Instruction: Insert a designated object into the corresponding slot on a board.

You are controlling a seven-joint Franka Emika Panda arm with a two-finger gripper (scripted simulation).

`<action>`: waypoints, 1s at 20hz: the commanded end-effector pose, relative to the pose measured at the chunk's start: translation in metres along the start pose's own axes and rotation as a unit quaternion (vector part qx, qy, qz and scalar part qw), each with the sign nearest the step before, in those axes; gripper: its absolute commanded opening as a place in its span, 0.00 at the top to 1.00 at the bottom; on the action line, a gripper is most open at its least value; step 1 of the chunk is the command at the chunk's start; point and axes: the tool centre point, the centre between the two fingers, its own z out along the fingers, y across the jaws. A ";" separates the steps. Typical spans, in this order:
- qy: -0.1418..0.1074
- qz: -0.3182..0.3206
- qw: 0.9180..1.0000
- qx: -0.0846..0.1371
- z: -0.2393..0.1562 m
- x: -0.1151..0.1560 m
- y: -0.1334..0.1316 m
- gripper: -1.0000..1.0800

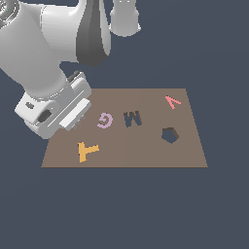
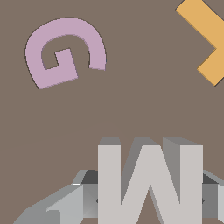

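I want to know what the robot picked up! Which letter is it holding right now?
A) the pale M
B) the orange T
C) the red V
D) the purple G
A: in the wrist view the pale M block sits between the gripper's jaws, while the purple G, orange T and red V all lie flat on the brown board.

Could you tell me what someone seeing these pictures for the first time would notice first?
Probably the bulky white arm filling the upper part of the exterior view's left, its hand over the brown board. In the wrist view, the pale M block sits large between the fingers. Then the colour: the lilac G, orange T and dark M slot.
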 end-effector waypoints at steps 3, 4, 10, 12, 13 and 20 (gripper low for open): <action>0.000 -0.108 0.994 0.000 -0.001 0.021 0.012 1.00; 0.000 -0.131 0.991 -0.001 -0.001 0.026 0.014 1.00; 0.000 -0.273 0.962 -0.001 -0.002 0.057 0.020 1.00; 0.000 -0.320 0.948 -0.001 -0.002 0.068 0.020 1.00; 0.000 -0.343 0.939 -0.001 -0.002 0.074 0.019 1.00; 0.000 -0.500 0.866 -0.001 -0.003 0.111 0.008 1.00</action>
